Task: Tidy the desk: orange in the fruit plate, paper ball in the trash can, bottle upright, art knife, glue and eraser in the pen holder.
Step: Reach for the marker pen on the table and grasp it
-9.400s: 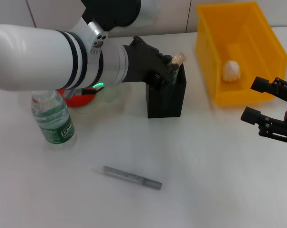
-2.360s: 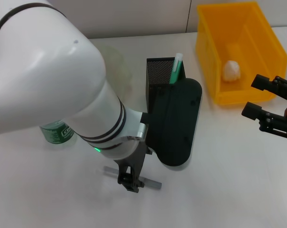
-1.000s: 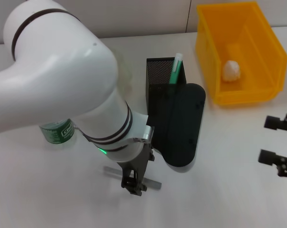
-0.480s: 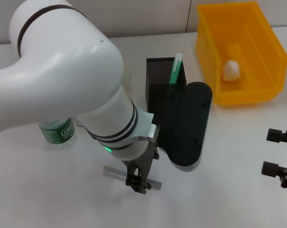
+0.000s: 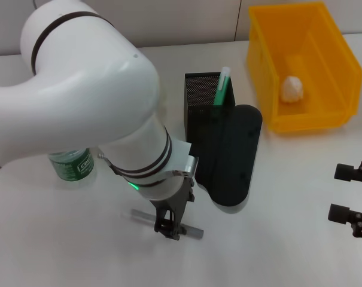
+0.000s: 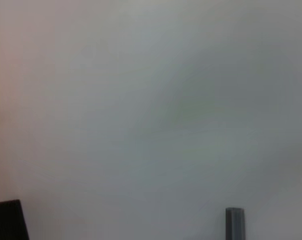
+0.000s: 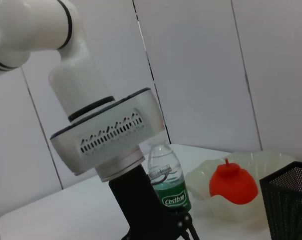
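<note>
Change: the left gripper is sitting slightly left of and a little higher than where it was half a second ago, still over the grey stick; the black wrist housing beside the pen holder has drawn back a touch.
Left gripper: lower centre of the head view, fingers pointing down and straddling the grey stick lying on the table; whether they are pinching it or only spread around it, I cannot tell.
Right gripper: waiting at the right edge of the head view, jaws spread, holding nothing, unchanged from the last frame.
Pen holder: standing upright at centre, a green stick leaning inside.
Trash can: upper right, paper ball lying inside.
Bottle: standing upright at left, mostly hidden behind the arm.
Orange: resting in the fruit plate, seen in the right wrist view.
</note>
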Motion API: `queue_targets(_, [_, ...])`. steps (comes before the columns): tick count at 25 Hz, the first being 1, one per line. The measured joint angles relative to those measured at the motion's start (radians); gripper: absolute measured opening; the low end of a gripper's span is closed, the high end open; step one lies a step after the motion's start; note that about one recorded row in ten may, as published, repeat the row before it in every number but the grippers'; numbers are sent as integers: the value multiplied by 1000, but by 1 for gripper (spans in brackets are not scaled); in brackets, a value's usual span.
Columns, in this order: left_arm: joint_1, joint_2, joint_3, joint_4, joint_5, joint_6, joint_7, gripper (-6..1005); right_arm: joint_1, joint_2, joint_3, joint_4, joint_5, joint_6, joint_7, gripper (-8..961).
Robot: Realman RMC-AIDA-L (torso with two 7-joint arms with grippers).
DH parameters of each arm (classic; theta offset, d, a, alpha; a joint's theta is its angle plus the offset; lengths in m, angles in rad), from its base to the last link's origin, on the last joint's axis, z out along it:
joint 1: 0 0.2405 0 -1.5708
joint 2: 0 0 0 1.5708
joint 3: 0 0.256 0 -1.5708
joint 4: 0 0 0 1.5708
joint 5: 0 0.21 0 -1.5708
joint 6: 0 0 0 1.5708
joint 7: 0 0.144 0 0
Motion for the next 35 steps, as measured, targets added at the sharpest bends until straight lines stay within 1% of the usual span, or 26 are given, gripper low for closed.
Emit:
queue_targets(8, [1,0,7,-12,-1,-2,0,581,10,-1,0,21,0,8,4,814])
queue_targets(12, [4,0,31,-12,-4,-2,7,556,17,-2,1,34,0,12,5,814])
queue_targets(24, [2,0,37,-12,-8,-5,1,556,24,-3,2,49,0,12,7,814])
queue_targets(30, [-29,0,30,-61,-55,12,-3,556,26,-2,0,49,0,12,7,814])
queue_targets(35, [-31,0,28,-65,-70,27,-2,557,29,-1,-5,56,0,12,8,814])
